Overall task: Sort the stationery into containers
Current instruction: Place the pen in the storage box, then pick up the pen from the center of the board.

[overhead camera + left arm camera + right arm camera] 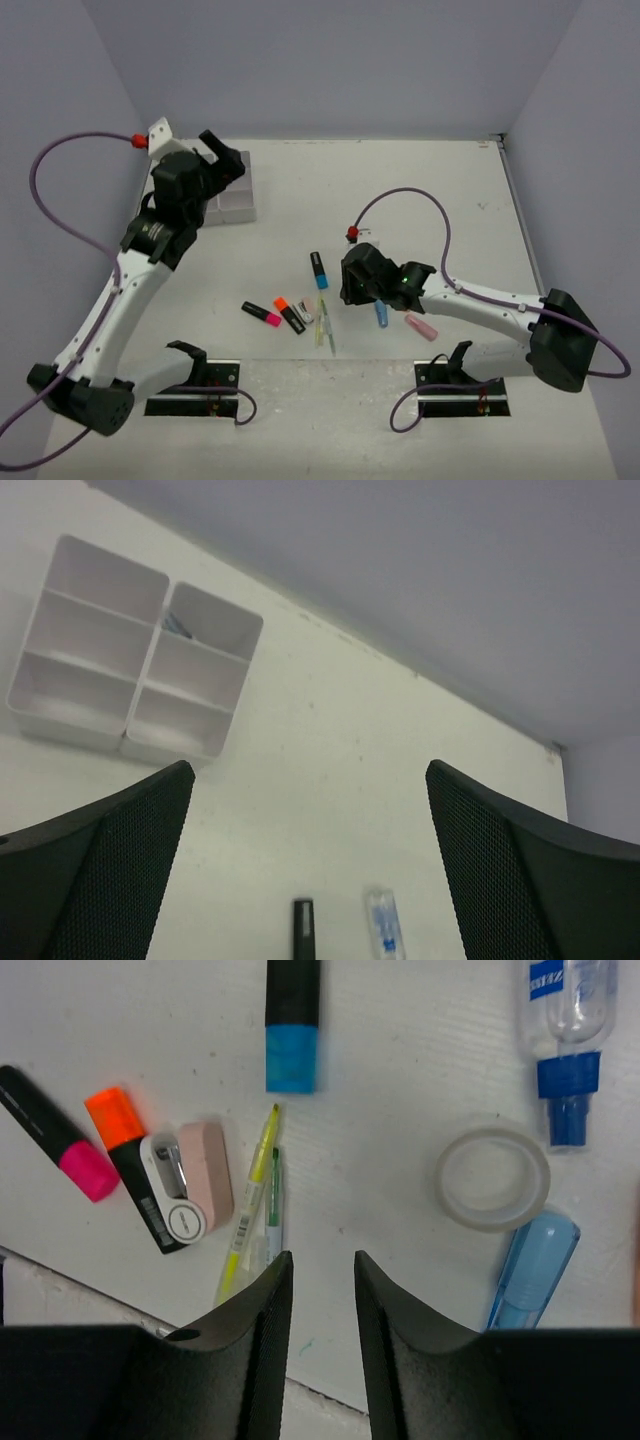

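Note:
The stationery lies mid-table: a blue-ended highlighter [292, 1020], a pink-ended one [55, 1130], an orange-ended one [135, 1160], a pink eraser [207, 1170], a yellow pen [245, 1210] beside a green pen [273, 1200], a clear tape ring [492, 1178] and a blue-capped tube [565, 1030]. My right gripper [322, 1257] hovers over them, jaws a narrow gap apart, bare table between them. The six-compartment container [155, 645] sits far left; one corner compartment holds a small dark item [178, 625]. My left gripper [310, 780] hangs wide open and empty by the tray [238, 200].
A light blue stick [530, 1270] lies below the tape ring, and a pink stick [421, 327] lies near the right arm. A white sharpener-like piece [172, 1190] lies beside the orange highlighter. Grey walls close in the table on three sides.

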Tool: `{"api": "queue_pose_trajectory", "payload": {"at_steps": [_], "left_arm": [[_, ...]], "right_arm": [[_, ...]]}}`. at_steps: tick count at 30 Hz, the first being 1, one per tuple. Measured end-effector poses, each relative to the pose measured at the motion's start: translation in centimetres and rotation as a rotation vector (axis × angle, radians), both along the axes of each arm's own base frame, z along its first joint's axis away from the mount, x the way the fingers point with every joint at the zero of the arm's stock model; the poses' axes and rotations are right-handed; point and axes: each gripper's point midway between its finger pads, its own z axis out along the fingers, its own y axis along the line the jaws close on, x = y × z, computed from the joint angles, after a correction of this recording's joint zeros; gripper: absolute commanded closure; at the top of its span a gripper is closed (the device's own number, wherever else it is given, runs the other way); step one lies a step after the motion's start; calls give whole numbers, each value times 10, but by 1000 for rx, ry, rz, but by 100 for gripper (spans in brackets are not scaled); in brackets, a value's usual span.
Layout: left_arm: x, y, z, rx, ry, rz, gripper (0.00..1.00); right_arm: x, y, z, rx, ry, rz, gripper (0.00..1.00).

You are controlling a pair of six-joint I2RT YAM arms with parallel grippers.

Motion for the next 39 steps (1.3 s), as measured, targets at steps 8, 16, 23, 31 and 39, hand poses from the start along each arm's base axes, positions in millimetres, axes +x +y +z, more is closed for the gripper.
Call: {"api": "queue_pose_trajectory", "payload": {"at_steps": [8, 16, 23, 31, 39], "left_arm": [[-67, -8, -116, 90, 289, -152, 0], [-99, 4, -126, 164, 323, -202, 0], [-104, 5, -132, 185, 334, -224, 0], [-107, 5, -130, 179, 319, -231, 0], [-108, 4, -130, 186, 319, -246, 0]], "right_arm": [[-41, 25, -31, -93, 88, 61, 74], [-81, 34, -63, -214, 163, 115, 72], [-85, 36, -68, -227, 177, 105, 73], [-84, 31, -75, -258, 180, 82, 74], [-80, 28, -78, -269, 174, 52, 77]]}}
